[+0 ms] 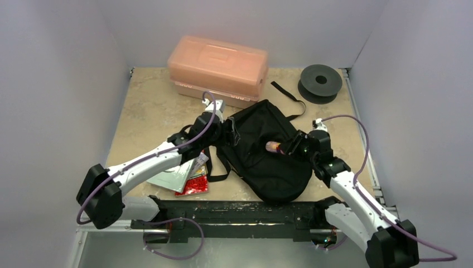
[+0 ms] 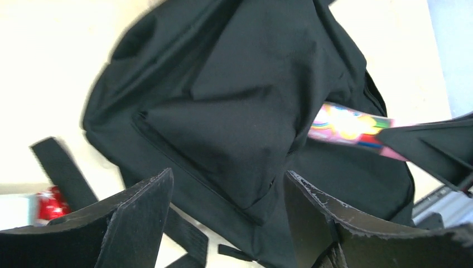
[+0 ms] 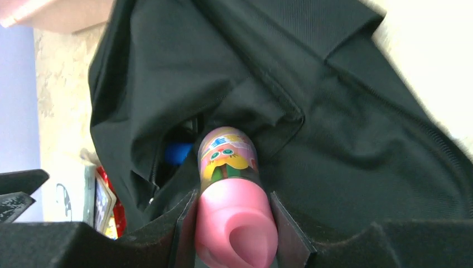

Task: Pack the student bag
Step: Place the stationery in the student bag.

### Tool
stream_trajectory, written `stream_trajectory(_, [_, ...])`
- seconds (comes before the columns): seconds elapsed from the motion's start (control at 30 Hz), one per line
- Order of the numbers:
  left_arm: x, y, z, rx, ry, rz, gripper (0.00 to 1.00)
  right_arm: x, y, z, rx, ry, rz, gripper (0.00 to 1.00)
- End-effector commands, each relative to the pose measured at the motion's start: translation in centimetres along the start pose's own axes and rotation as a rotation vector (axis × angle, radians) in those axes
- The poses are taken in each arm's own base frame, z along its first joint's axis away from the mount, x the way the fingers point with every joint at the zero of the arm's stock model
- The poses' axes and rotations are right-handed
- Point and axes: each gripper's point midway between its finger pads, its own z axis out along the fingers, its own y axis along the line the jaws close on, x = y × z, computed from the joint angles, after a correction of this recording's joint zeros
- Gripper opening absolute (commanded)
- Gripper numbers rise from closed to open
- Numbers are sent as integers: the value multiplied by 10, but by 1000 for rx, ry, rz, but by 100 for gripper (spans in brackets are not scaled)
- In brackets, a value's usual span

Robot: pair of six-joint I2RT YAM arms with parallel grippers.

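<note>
On the table (image 1: 146,110) I saw a pink box (image 1: 218,68) at the far edge, a spool (image 1: 319,82) in the far-right corner, the backpack (image 1: 266,167) at the centre, and packets (image 1: 185,178) near-left

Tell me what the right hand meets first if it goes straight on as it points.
The right hand leads with its pink bottle, which would meet the student bag first, likely the fabric at its dark opening; depth there is unclear.

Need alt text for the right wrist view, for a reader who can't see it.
The right tool grips a pink bottle with a cartoon label, its far end at a gap in the black student bag, where something blue shows inside. Packets lie on the table at the left edge.
</note>
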Motion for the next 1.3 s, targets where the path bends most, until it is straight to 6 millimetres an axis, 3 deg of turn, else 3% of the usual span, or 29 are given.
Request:
stream_trajectory(0.0, [18, -26, 11, 119, 88, -119, 71, 7, 37, 11, -210, 30, 126, 0])
stream_trajectory(0.13, [37, -27, 29, 117, 170, -140, 69, 7, 51, 14, -324, 14, 201, 0])
stream_trajectory(0.33, [65, -20, 46, 102, 248, -157, 59, 5, 49, 20, -379, -46, 296, 0])
stream_trajectory(0.57, [71, -27, 48, 142, 270, -170, 46, 0, 85, 29, -607, -20, 297, 0])
stream_trajectory(0.7, [76, -25, 47, 150, 273, -181, 40, 8, 92, 42, -703, 8, 255, 0])
stream_trajectory(0.77, [76, -25, 46, 151, 273, -185, 39, 16, 90, 58, -694, 45, 214, 0])
stream_trajectory(0.87, [71, -29, 45, 164, 265, -178, 37, 27, 76, 90, -597, 109, 151, 6])
stream_trajectory(0.93, [70, -30, 45, 169, 267, -176, 36, 32, 66, 100, -542, 126, 137, 16])
stream_trajectory(1.1, [74, -25, 42, 158, 273, -164, 36, 46, 40, 108, -396, 200, 94, 49])
stream_trajectory(1.27, [72, -28, 44, 163, 270, -163, 35, 60, 13, 105, -244, 286, 13, 71])
